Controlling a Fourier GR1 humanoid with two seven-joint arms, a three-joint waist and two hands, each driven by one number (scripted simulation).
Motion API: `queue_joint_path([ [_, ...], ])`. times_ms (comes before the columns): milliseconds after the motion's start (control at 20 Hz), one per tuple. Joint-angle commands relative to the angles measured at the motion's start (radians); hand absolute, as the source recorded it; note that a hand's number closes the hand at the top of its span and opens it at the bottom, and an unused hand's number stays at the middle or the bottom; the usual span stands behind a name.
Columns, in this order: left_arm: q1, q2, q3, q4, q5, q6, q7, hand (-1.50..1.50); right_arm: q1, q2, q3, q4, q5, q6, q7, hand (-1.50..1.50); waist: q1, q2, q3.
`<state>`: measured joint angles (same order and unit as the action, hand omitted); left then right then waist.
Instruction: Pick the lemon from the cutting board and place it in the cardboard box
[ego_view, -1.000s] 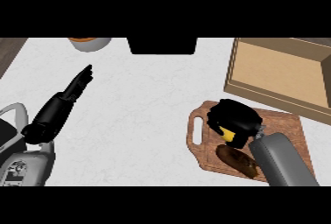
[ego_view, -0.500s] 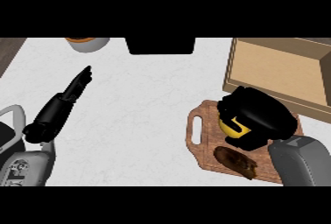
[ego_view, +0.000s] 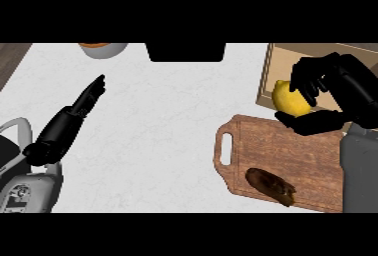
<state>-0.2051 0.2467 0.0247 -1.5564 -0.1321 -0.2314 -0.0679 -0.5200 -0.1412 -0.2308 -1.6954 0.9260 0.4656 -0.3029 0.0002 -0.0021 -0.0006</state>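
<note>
Since the earlier view the right hand (ego_view: 343, 87) has been lifting the lemon (ego_view: 290, 100) off the cutting board (ego_view: 295, 155) and carrying it far and to the right. It is now holding the fruit above the near-left corner of the cardboard box (ego_view: 266, 75), fingers curling over its far side and thumb hooking under its near side, yellow peel showing between them. The risk is lying in that position: the lemon is sitting over the box's near wall rather than well inside, so letting go here would likely be bouncing it off the rim and sending it rolling onto the counter (ego_view: 162, 125) or back onto the board. A round fruit pinched from two sides could also be slipping out sideways, and a hand coming down too early would be knocking the wall and shoving the box. Open room is waiting to the right and far, inside the box, though its right side is running out of view, so that wall cannot be judged. The brown lump (ego_view: 271, 186) on the board's near part is well apart from the path, and the left hand (ego_view: 83, 102) is resting far off to the left, fingers straight and holding nothing.
</note>
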Motion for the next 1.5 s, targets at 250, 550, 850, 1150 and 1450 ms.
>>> queue_joint_path([
  [250,-0.019,0.012,0.017,0.016,0.009,-0.027,-0.005,0.00,-0.275,-0.188,-0.241,0.399,-0.069,-0.057,0.068,1.50,0.014,0.007,0.001],
  [550,-0.058,0.016,0.010,0.028,-0.012,-0.027,0.003,0.00,-0.400,-0.352,-0.158,0.753,0.085,-0.164,-0.044,1.50,0.040,0.018,0.001],
  [850,-0.061,-0.020,-0.019,0.013,-0.014,-0.022,0.015,0.00,-0.403,-0.454,-0.097,1.021,0.161,-0.101,-0.134,1.50,0.047,0.021,0.002],
  [1150,-0.049,-0.047,-0.038,0.009,-0.032,-0.002,-0.010,0.00,-0.432,-0.557,-0.009,1.213,0.262,-0.098,-0.268,1.50,0.058,0.025,0.003],
  [1450,-0.072,-0.027,-0.019,0.015,-0.011,-0.030,0.010,0.00,-0.498,-0.615,0.011,1.364,0.277,-0.033,-0.444,-1.50,0.064,0.029,0.004],
])
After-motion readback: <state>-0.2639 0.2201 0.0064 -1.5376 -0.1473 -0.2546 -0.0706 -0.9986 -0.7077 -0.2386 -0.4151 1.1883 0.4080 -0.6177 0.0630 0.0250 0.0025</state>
